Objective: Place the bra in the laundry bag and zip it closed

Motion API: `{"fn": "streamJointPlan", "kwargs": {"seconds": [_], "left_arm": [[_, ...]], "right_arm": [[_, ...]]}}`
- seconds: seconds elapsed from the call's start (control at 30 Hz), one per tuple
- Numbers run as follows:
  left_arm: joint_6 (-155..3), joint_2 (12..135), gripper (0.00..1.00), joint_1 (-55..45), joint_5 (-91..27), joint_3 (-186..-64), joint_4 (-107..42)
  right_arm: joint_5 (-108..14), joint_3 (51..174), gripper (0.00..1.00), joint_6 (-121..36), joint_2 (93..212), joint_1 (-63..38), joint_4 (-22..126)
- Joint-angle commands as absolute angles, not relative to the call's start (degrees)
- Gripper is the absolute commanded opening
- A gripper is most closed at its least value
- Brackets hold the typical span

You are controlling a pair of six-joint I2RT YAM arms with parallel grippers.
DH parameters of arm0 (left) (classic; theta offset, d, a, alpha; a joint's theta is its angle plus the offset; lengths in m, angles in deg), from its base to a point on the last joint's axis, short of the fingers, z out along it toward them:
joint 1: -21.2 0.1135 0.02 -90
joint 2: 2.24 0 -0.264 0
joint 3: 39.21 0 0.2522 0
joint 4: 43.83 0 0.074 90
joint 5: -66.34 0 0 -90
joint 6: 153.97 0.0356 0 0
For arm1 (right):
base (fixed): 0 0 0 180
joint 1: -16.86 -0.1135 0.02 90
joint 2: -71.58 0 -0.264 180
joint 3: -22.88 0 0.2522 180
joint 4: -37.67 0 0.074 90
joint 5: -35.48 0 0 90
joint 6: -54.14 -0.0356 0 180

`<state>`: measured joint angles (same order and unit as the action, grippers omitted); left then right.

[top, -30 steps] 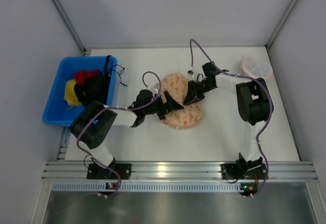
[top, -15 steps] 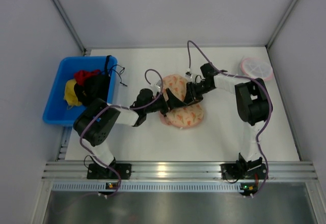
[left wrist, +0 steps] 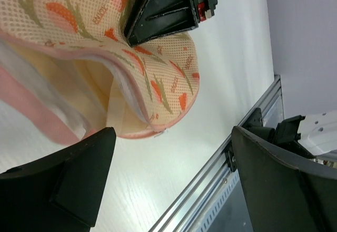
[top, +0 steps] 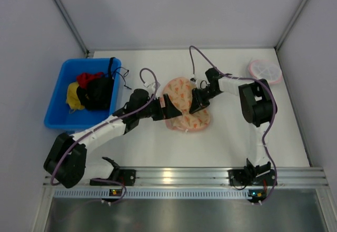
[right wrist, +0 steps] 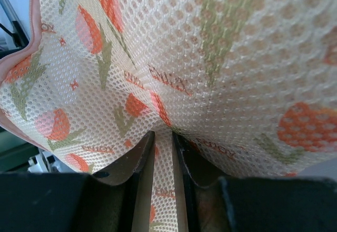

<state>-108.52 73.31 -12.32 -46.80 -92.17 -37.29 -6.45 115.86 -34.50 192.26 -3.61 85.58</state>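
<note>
The laundry bag (top: 185, 104), cream-peach mesh with orange prints and a pink edge, lies mid-table. My right gripper (top: 197, 103) is shut on a fold of its upper layer (right wrist: 221, 58), with mesh pinched between the fingers, and holds that layer down near the table top. In the left wrist view the flap (left wrist: 158, 68) gapes, and plain tan fabric, the bra (left wrist: 118, 113), shows inside under it. My left gripper (top: 164, 109) stands wide open at the bag's left edge, with only bare table between its fingers (left wrist: 63, 184). From above the bra is hidden.
A blue bin (top: 59, 92) with red, yellow and black clothes stands at the left. A round pink-rimmed white mesh item (top: 265, 69) lies at the back right. An aluminium rail (top: 184, 176) runs along the near edge, and grey walls enclose the table.
The left arm has swung its elbow down and to the left, and its gripper has drawn slightly back from the bag. The right gripper has stayed almost in place, still holding the flap.
</note>
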Motion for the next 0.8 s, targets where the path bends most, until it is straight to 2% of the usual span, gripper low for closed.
{"fn": "streamJointPlan", "kwargs": {"seconds": [0.0,0.1,0.5,0.77], "left_arm": [[-106.7,67.5,0.96,-10.4,-49.3,-89.9,-31.6],[-112.6,67.1,0.95,-10.2,-53.4,-87.5,-35.9],[-115.1,80.2,0.96,-12.1,-48.9,-90.7,-45.7],[-115.4,83.7,0.96,-12.7,-47.2,-92.3,-50.5]], "right_arm": [[-9.4,117.8,0.20,-31.3,194.0,-3.9,85.4],[-8.9,117.6,0.20,-31.3,193.7,-4.0,85.3],[-6.6,117.3,0.20,-31.7,192.7,-3.9,85.2],[-5.5,117.4,0.20,-31.9,192.5,-3.9,85.3]]}}
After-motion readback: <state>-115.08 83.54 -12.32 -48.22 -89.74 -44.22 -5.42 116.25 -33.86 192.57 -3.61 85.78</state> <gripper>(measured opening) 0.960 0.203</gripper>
